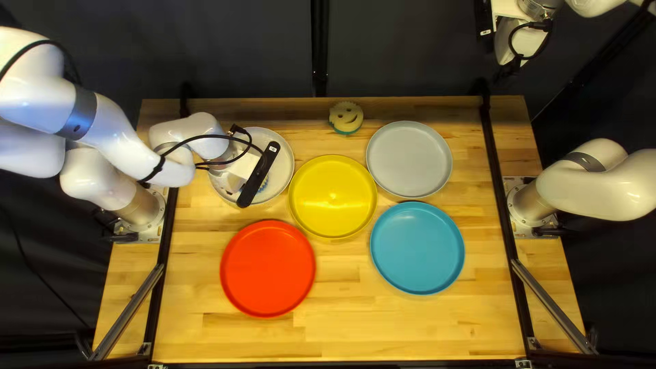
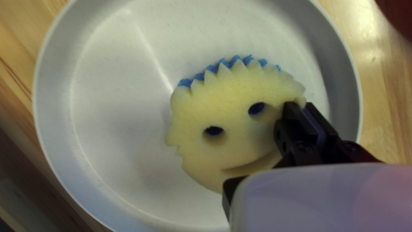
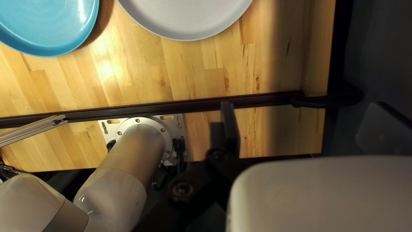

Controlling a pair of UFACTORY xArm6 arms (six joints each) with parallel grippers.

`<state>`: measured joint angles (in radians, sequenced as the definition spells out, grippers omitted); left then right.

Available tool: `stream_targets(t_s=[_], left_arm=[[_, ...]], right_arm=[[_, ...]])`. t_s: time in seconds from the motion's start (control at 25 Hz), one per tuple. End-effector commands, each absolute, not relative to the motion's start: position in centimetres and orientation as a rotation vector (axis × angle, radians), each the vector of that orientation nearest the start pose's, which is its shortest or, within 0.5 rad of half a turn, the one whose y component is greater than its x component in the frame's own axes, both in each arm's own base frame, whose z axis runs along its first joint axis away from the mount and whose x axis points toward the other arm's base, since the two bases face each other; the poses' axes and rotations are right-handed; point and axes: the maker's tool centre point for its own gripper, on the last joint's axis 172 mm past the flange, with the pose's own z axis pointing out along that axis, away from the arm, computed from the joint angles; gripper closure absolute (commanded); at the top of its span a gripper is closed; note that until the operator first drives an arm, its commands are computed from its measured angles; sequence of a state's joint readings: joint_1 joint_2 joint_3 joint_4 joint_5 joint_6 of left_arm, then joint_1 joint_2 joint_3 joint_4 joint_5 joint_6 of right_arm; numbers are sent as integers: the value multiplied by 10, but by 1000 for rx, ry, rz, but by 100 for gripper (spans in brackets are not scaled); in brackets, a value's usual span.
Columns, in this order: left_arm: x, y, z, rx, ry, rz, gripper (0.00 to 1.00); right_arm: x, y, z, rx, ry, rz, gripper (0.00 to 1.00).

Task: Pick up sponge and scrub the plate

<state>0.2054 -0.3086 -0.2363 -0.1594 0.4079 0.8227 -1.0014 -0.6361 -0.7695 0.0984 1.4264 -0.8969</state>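
One smiley-face sponge (image 2: pixel 225 129) clenched in left fingers (image 2: pixel 299 129) on white plate (image 2: pixel 96 112); right fingers (image 3: pixel 228 129) released; press flat, circle evenly.

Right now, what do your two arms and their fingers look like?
Both the left arm and the right arm are glossy white rounded tubes with grey bands at joints. A black cable loops beside the left wrist. The fingers are flat, matte black bars on black links.
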Motion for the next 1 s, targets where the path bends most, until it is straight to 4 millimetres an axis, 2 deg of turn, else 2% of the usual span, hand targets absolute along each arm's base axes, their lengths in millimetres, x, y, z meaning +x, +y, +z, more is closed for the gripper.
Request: stream_targets(t_s=[0.04, 0.32, 0.44, 0.6, 0.84, 1.0], left_arm=[[321, 75, 49, -3036, 741, -240, 100], [328, 112, 40, -3046, 754, -226, 100], [330, 113, 41, -3048, 760, -224, 100], [325, 98, 42, -3045, 770, -224, 100], [298, 58, 42, -3037, 770, -216, 100], [287, 49, 42, -3038, 759, -211, 100]], right_arm=[[180, -235, 278, -3061, 184, -103, 0], [180, -235, 278, -3061, 184, -103, 0], [180, -235, 278, -3061, 184, -103, 0], [180, -235, 278, -3061, 184, -103, 0], [180, -235, 278, -3061, 184, -103, 0], [180, -235, 278, -3061, 184, -103, 0]])
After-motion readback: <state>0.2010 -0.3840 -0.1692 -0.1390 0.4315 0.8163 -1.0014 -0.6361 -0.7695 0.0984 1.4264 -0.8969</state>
